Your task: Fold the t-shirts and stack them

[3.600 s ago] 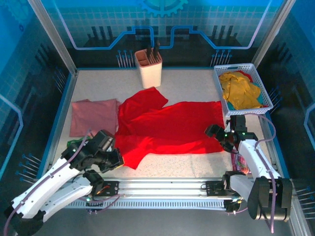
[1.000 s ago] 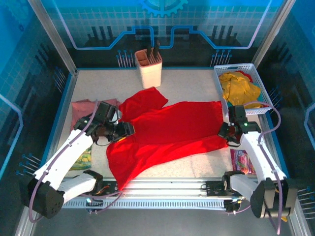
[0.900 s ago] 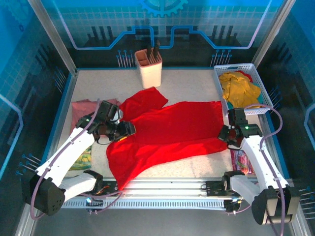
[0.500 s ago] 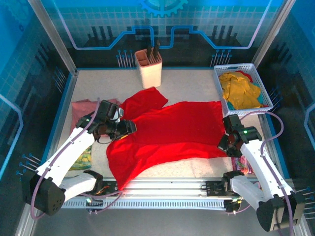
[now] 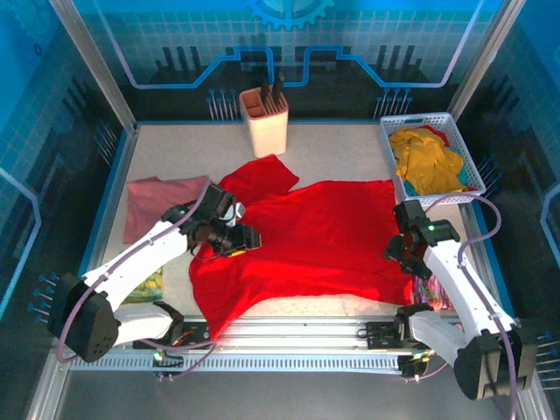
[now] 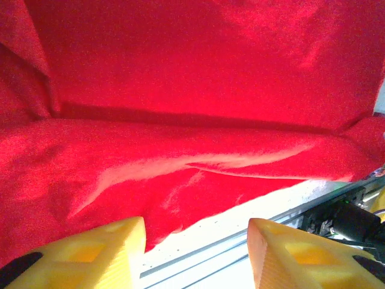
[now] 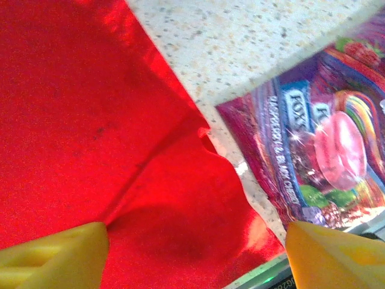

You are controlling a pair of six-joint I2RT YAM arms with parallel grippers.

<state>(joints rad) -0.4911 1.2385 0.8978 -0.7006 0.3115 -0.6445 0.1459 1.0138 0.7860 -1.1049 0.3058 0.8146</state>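
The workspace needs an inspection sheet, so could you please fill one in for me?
Surface: speckled tabletop.
Job's things: red t-shirt spread across the middle; pink t-shirt folded at left; yellow t-shirts heaped in white basket.
Clutter: snack packet beside the red shirt's corner; second packet under the left arm; beige holder with dark utensils.
Grippers: left gripper open over the red cloth's near edge; right gripper open over its corner.
Cables: purple cables along both arms.
Surroundings: blue enclosure panels.

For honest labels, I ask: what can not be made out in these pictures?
- Top view: snack packet, mostly under the left arm.
- Top view: tees in the basket, piled; number unclear.
- Right wrist view: candy packet, cut off by the edge.
- Top view: cup contents, too small.
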